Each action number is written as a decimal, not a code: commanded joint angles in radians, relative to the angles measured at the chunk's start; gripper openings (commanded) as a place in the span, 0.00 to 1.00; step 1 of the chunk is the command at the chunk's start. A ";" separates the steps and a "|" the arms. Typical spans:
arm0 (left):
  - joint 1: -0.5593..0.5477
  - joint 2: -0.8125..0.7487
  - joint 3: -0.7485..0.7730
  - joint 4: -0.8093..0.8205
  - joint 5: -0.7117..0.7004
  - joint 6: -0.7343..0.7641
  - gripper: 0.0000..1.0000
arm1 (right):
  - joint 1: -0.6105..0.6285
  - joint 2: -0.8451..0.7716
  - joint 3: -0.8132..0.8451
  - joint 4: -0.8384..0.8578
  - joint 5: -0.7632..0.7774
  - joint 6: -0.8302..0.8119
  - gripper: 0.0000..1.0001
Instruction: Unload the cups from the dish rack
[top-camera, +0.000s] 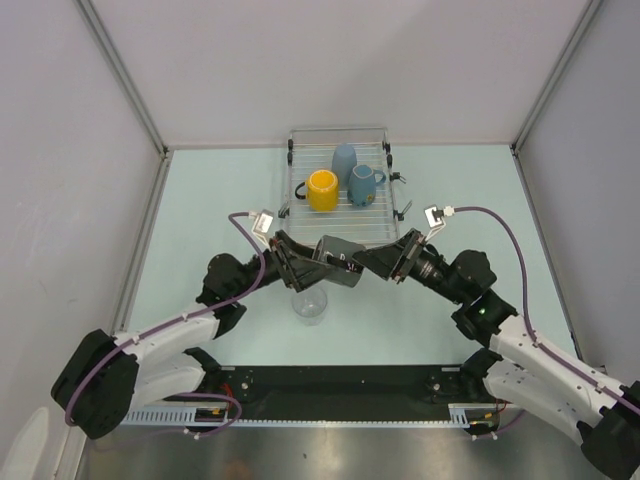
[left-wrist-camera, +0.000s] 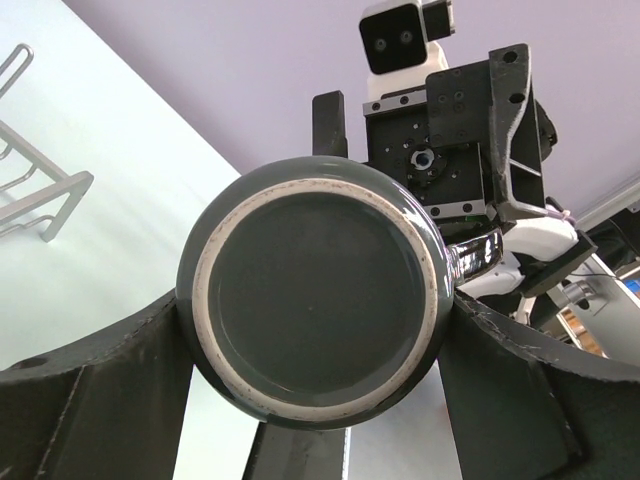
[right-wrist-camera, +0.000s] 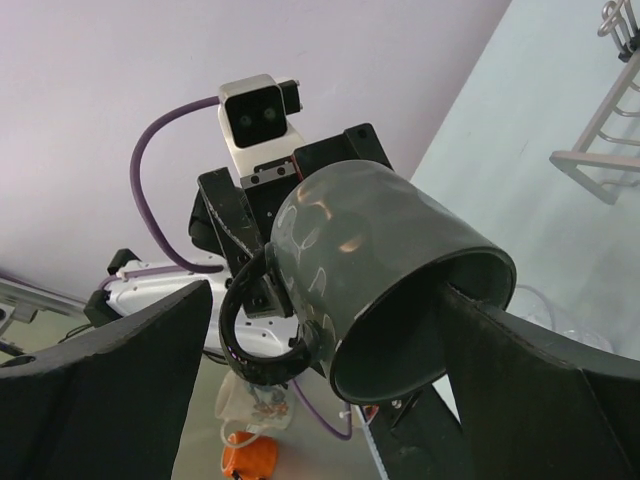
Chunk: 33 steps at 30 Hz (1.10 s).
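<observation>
Grey mug being passed between the arms, just in front of the rack.
The rack (top-camera: 375, 225) is holding the yellow mug (top-camera: 322, 190), blue mug (top-camera: 362, 185) and pale cup (top-camera: 344, 158). The left claw (left-wrist-camera: 315, 330) is clamping the grey mug (top-camera: 338, 262) by its base in mid-air, long axis running arm to arm, mouth facing the right claw (right-wrist-camera: 325, 300), whose fingers are standing apart beside the rim. The glass (top-camera: 310, 305) is sitting on the table below.

Pale green tabletop (top-camera: 200, 200), lilac-grey walls (top-camera: 350, 60), black mounting strip (top-camera: 340, 385) along near edge.
</observation>
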 joint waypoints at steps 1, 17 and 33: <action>-0.033 0.005 0.052 0.111 -0.021 0.018 0.00 | 0.015 0.029 0.041 0.085 0.000 -0.015 0.96; -0.115 0.012 0.019 0.135 -0.029 0.023 0.00 | 0.019 0.140 0.049 0.201 -0.017 0.002 0.46; -0.123 0.074 0.047 0.137 -0.007 0.023 0.00 | 0.062 0.223 0.091 0.247 -0.180 0.002 0.07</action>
